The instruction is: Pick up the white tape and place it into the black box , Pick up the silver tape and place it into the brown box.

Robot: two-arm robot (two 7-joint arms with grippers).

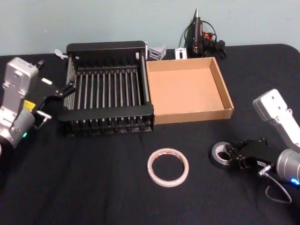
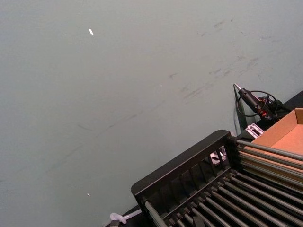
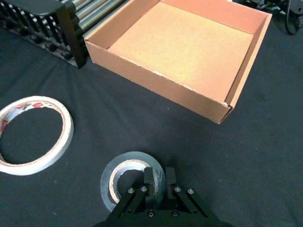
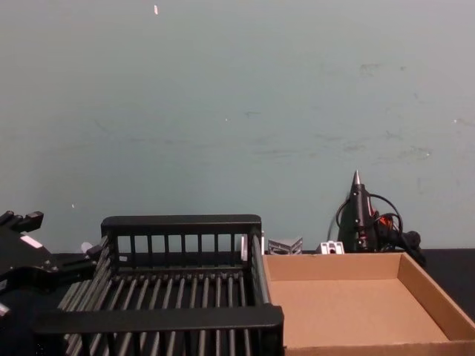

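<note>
The silver tape (image 1: 222,153), a small thick roll with a pale top face and grey sides, lies flat on the table (image 1: 93,187) towards the front right corner, in front of the brown box (image 1: 187,89). It is judged light and stiff, with a wall thick enough to be pinched across; the grey side may be somewhat slick, so a hold through the wall, one fingertip inside the core and one outside, is judged the surest.

That is where the right end effector (image 3: 158,177) is seen in the right wrist view: one fingertip stands inside the core, the other on the outer side, and the two are drawn close on the near wall of the roll. The roll rests on the table, not yet lifted.

The white tape (image 1: 168,167), a wide, thin, flat ring with red print on its inner core, lies near the front edge at the middle, well apart from the silver tape. It is judged light and slightly flexible; its low thin wall offers less to grip, so a pinch across the wall is again suggested.

The black box (image 1: 108,89) stands just beside the brown box, on its left, towards the back edge. The left end effector (image 1: 60,91) hangs by the black box's left rim; it is spread.
</note>
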